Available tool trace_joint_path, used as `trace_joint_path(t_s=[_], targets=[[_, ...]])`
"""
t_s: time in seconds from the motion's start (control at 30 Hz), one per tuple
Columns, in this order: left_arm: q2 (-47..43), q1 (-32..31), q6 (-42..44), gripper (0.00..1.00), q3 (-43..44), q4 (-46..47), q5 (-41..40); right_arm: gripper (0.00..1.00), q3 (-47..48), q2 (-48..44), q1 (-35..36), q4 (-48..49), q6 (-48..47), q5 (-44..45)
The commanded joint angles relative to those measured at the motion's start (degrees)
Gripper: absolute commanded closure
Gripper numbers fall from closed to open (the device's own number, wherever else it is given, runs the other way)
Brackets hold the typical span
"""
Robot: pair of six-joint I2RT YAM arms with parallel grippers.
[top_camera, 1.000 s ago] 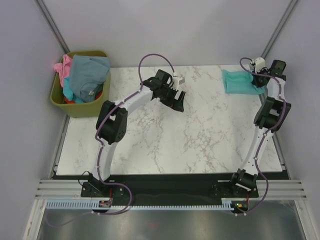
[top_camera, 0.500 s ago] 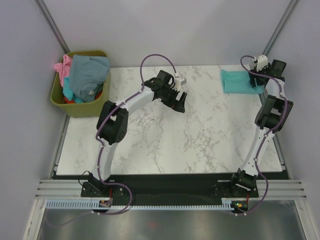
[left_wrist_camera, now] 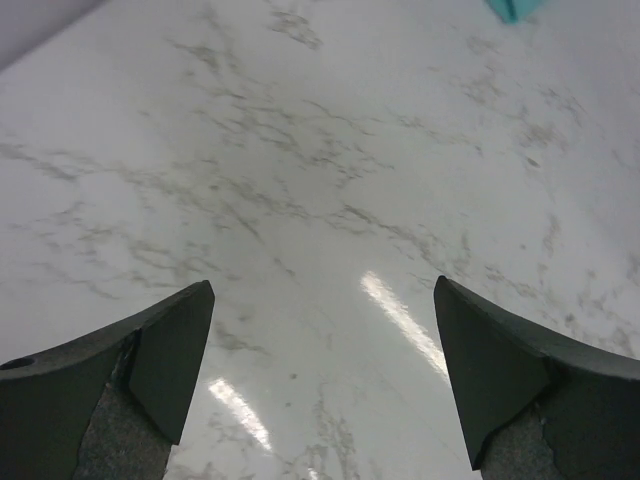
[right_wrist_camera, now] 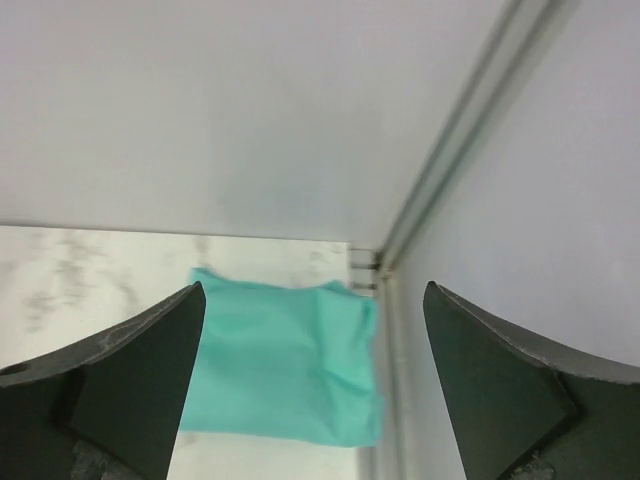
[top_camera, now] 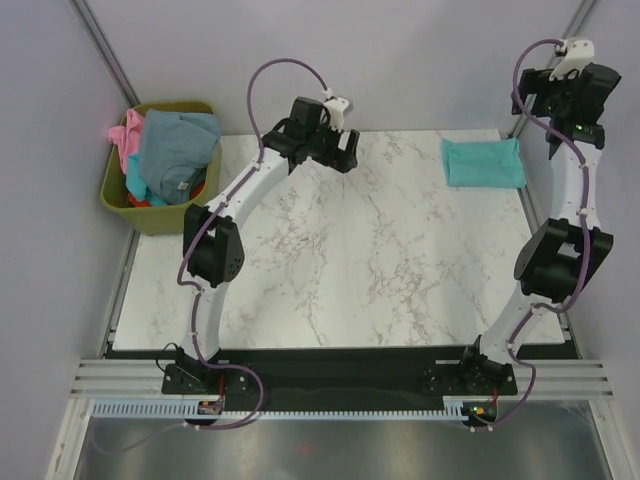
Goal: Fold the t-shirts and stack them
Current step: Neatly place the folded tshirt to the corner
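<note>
1. Right gripper (right_wrist_camera: 312, 300): jaws spread wide with nothing between them. It is raised off the table (top_camera: 350, 260), up beside the far right corner post.

2. Teal t-shirt (right_wrist_camera: 290, 365): folded to a flat rectangle. It lies on the marble below and ahead of the right jaws and shows in the gap between the two fingers, nearer the left one. No part of it touches either finger. Its right edge runs along the table's edge by the wall.

3. Left gripper (left_wrist_camera: 322, 300): jaws spread wide and empty, over bare marble at the far side of the table. Only a corner of the teal t-shirt shows, far ahead and to the right of these jaws, well apart.

4. Green bin (top_camera: 160, 215): well to the left of the left jaws, off the table's far left corner. Unfolded contents:
   - grey-blue t-shirt (top_camera: 178, 150), heaped on top
   - pink t-shirt (top_camera: 125, 135), at the left rim
   - red-orange t-shirt (top_camera: 140, 202), low down and mostly covered
</note>
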Motion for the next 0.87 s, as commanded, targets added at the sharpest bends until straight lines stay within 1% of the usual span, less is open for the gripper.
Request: trace_joint_path(t_s=[0.0,0.03,0.1,0.13,0.17,0.27,0.3,0.37,0.47,0.6,0.7,0.83], targets=[[-4.96,1.46,2.69,0.01,2.52,2.31,-17.62,0.02,-5.92,-3.0,4.28,-7.26,12.13,-5.11],[-6.45,1.63,2.44,0.01,2.26,2.92,-21.61,0.02,-9.33,-5.01,4.99,-7.88,14.58,-7.47],[-8.38,2.68,2.78,0.01,-0.11,3.71,-26.72,0.02,-13.12,-7.22,7.36,-7.8,16.53,-7.41],[-10.92,3.04,2.78,0.01,-1.77,4.42,-27.7,0.02,-16.88,-9.49,8.24,-7.63,16.8,-7.84],[-12.51,3.39,2.87,0.01,-5.7,6.51,-28.49,0.02,-18.92,-10.74,9.9,-7.71,16.89,-6.45],[-16.03,4.8,1.3,0.01,-10.12,6.45,-28.24,0.02,-24.91,-15.31,13.15,-10.08,17.06,1.27],[-16.65,5.58,0.33,0.01,-11.01,6.01,-27.89,0.02,-26.92,-17.15,13.86,-11.83,18.8,4.17],[-18.66,6.29,-0.47,0.01,-13.55,5.3,-27.36,0.02,-28.25,-18.74,15.44,-14.29,19.08,11.63],[-20.78,6.38,-0.47,0.01,-16.71,5.39,-27.62,0.02,-31.33,-22.96,16.42,-17.02,17.95,17.1],[-21.84,6.38,0.06,0.01,-18.31,5.74,-28.33,0.02,-34.23,-28.84,16.51,-19.66,17.15,18.7],[-22.54,6.38,0.68,0.01,-19.45,6.0,-28.33,0.02,-35.2,-31.04,16.51,-22.12,17.85,18.7],[-24.65,6.38,0.67,0.01,-20.59,6.0,-26.57,0.02,-37.84,-32.81,16.51,-21.78,19.69,18.7]])
